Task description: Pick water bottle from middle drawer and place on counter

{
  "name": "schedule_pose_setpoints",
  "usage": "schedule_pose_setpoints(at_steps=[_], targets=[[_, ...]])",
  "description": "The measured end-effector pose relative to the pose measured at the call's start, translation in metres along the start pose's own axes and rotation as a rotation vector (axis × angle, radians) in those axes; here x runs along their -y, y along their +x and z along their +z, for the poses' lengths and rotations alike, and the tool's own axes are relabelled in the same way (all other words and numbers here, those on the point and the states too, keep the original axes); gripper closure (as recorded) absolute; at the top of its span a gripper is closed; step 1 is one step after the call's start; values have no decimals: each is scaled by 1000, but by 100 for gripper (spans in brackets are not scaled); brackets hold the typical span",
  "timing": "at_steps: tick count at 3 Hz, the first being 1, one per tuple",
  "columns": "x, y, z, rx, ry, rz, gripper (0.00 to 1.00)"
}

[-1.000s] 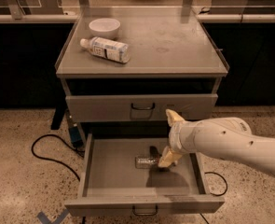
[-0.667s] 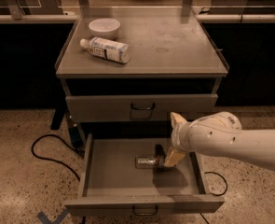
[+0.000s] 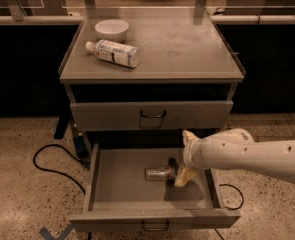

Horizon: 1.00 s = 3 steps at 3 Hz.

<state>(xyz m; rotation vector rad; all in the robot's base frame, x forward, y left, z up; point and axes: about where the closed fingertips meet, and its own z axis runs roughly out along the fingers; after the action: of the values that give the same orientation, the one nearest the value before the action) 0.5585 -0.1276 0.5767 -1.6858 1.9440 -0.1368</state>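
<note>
The water bottle (image 3: 159,173), small and clear, lies on its side in the open middle drawer (image 3: 121,181), cap end to the right. My gripper (image 3: 177,172) reaches down into the drawer from the right, open above the bottle's right end and not yet touching it. The white arm (image 3: 237,153) stretches in from the right edge. The counter (image 3: 187,49) is the flat grey cabinet top above.
A white bowl (image 3: 111,29) and a larger opaque bottle with a printed label (image 3: 113,52) lie on the counter's left side. The upper drawer (image 3: 152,115) is closed. A black cable (image 3: 52,165) runs on the floor left of the cabinet.
The arm has shifted slightly left and its elbow has dropped a little. The gripper has come down towards the bottle's right end, and the bottle has barely moved.
</note>
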Motion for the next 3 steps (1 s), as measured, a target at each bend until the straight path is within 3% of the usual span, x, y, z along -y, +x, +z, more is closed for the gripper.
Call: schedule_pose_setpoints(at_steps=[1, 2, 3], targets=[[-40, 28, 53, 24, -120, 102, 0], [-68, 42, 82, 19, -183, 131, 0], [-69, 42, 82, 19, -184, 130, 0]])
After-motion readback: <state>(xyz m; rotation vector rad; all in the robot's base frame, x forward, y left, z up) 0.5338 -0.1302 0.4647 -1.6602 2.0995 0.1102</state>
